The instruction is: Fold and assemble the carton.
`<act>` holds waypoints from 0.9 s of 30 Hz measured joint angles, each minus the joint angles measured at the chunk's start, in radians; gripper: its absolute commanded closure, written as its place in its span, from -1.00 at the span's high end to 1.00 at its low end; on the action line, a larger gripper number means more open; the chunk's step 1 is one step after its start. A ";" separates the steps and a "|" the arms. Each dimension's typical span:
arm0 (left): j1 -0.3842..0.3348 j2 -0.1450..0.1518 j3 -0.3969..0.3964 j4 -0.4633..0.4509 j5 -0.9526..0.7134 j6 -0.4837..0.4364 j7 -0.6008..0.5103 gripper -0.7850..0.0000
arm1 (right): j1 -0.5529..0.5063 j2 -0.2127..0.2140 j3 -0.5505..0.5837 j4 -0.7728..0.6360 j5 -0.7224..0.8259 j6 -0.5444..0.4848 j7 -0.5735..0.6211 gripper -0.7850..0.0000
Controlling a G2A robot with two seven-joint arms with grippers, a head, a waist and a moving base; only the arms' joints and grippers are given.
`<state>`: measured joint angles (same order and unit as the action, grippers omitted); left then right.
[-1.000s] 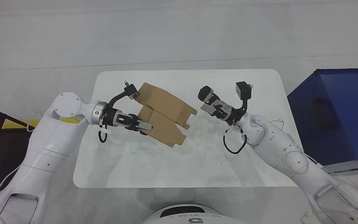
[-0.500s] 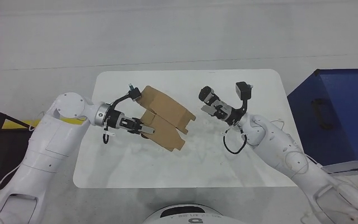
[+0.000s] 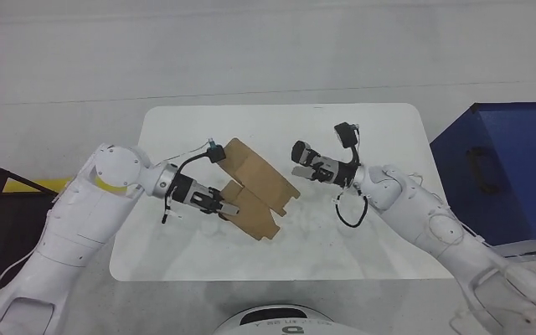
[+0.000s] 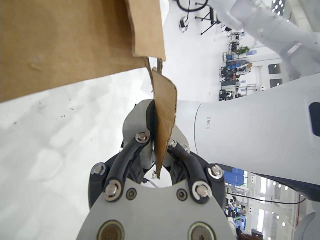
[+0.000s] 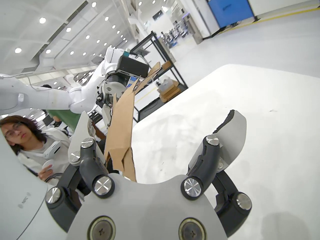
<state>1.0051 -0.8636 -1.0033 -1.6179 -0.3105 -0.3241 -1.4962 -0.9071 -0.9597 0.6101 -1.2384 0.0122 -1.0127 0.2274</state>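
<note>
**A:** Where is the carton (image 3: 255,188) on your feed?

**B:** On my top camera it's near the middle of the white tabletop (image 3: 368,243), a little toward 9 o'clock. Its long side runs from about 11 to 5 o'clock. It's only partly folded. I can't tell whether it rests on the surface.

**A:** And the left gripper (image 3: 224,205)?

**B:** It's at the carton's 8 o'clock edge, clamped on a flap (image 4: 163,116). On my left wrist camera I see the cardboard edge-on, pinched between both fingers (image 4: 136,121).

**A:** What about the right side?

**B:** I have the right gripper (image 3: 299,163) at the carton's 2 o'clock, just beside its edge, spread wide and holding nothing. On my right wrist camera a cardboard edge stands between its fingers, close to one of them. I can't tell whether it touches.
</note>
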 measured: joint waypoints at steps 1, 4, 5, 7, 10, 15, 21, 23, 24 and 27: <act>0.001 0.003 0.004 -0.009 0.011 0.002 -0.002 -1.00 | 0.010 0.002 -0.011 -0.009 0.042 0.000 0.064 1.00; -0.001 0.015 0.023 -0.034 0.047 0.010 -0.010 -1.00 | 0.046 0.009 -0.041 -0.021 0.186 0.000 0.276 0.96; -0.002 0.019 0.030 -0.042 0.057 0.011 -0.011 -1.00 | 0.057 0.010 -0.049 -0.017 0.228 0.000 0.331 0.90; -0.006 0.027 0.047 -0.056 0.074 0.010 -0.010 -1.00 | 0.080 0.007 -0.065 -0.001 0.315 0.003 0.436 0.66; -0.012 0.039 0.070 -0.067 0.084 0.002 -0.002 -1.00 | 0.108 -0.006 -0.091 0.019 0.418 0.015 0.544 0.44; -0.027 0.056 0.103 -0.077 0.086 -0.015 0.015 -1.00 | 0.145 -0.032 -0.134 0.050 0.523 0.066 0.647 0.03; -0.046 0.076 0.138 -0.083 0.078 -0.032 0.032 -1.00 | 0.172 -0.055 -0.187 0.060 0.587 0.104 0.684 -0.09; -0.052 0.080 0.149 -0.077 0.073 -0.035 0.035 -1.00 | 0.177 -0.059 -0.201 0.058 0.608 0.105 0.686 -0.11; -0.057 0.082 0.157 -0.073 0.069 -0.037 0.037 -1.00 | 0.179 -0.061 -0.212 0.053 0.620 0.110 0.690 -0.11; -0.069 0.084 0.180 -0.068 0.067 -0.042 0.042 -1.00 | 0.189 -0.065 -0.240 0.039 0.650 0.123 0.703 -0.31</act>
<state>0.9365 -0.7791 -0.8231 -1.6857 -0.2431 -0.3659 -1.4544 -0.7180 -1.0247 0.3700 -1.1991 0.6622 -0.8900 0.9303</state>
